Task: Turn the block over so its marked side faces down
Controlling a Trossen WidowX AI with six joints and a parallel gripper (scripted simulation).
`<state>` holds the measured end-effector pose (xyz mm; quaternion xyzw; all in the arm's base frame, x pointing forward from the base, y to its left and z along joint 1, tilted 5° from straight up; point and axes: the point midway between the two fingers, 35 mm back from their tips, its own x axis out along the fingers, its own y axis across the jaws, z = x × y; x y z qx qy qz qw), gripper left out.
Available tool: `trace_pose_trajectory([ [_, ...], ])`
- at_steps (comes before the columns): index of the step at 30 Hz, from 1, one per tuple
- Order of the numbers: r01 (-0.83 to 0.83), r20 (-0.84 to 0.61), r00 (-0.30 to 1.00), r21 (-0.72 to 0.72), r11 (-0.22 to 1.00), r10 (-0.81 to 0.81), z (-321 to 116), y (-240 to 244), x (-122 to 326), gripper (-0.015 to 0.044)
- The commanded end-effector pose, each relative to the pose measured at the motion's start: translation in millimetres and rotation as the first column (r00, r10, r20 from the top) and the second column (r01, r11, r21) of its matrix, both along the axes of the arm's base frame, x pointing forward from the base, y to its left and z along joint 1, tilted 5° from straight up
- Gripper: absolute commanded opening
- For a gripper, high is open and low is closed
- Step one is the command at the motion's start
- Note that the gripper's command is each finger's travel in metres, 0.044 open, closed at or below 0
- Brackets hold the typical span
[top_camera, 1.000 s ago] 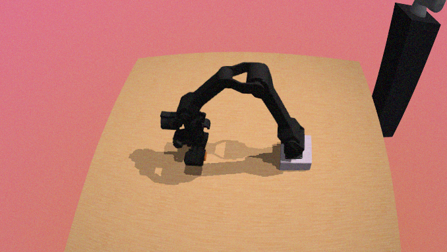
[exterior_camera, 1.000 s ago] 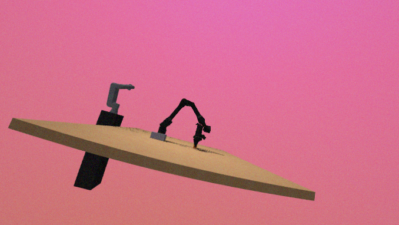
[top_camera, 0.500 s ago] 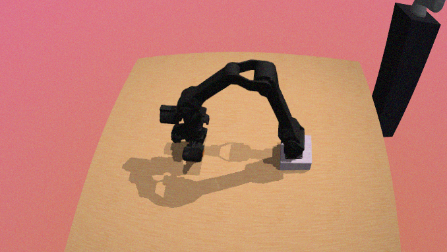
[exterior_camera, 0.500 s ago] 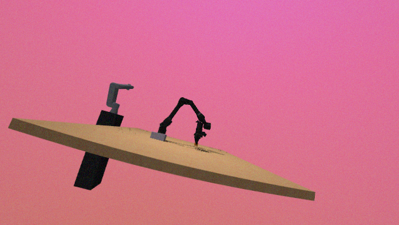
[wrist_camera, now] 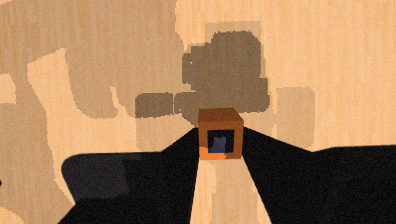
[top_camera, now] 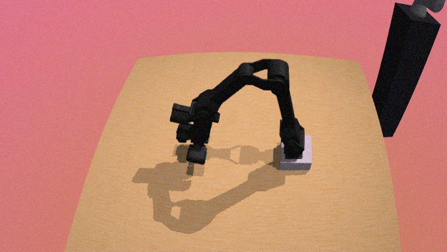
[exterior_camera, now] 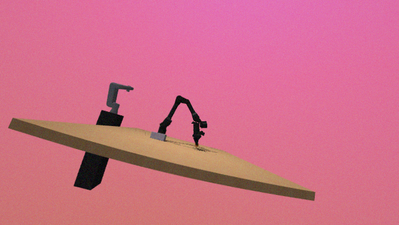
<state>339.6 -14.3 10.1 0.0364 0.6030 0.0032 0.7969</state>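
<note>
The small orange block is between the two black fingertips. Its dark square mark faces up toward the wrist camera. My gripper is shut on the block and points down. In the top view, the gripper hides the block. The wooden table is below. The gripper and block are a little above it, with their shadow apart from the fingertips.
The arm's pale base block stands on the table. A black pillar with a grey arm on top stands beyond the table's edge. Arm shadows cross the table.
</note>
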Motion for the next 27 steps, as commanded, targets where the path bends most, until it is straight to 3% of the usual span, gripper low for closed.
trace_pose_trajectory([
  [1, 0.008, 0.071, 0.997, 0.001, 1.000, -0.008, -0.1, 0.5, -1.9, 0.0000],
  [11, 0.017, 0.227, 0.974, -0.002, 1.000, -0.017, 0.9, 1.0, -6.9, 0.0000],
  [16, 0.018, 0.239, 0.971, -0.002, 1.000, -0.017, 0.7, 1.0, -7.1, 0.0000],
  [27, 0.029, 0.373, 0.927, -0.008, 1.000, -0.024, -21.6, 0.8, 4.1, 0.0000],
])
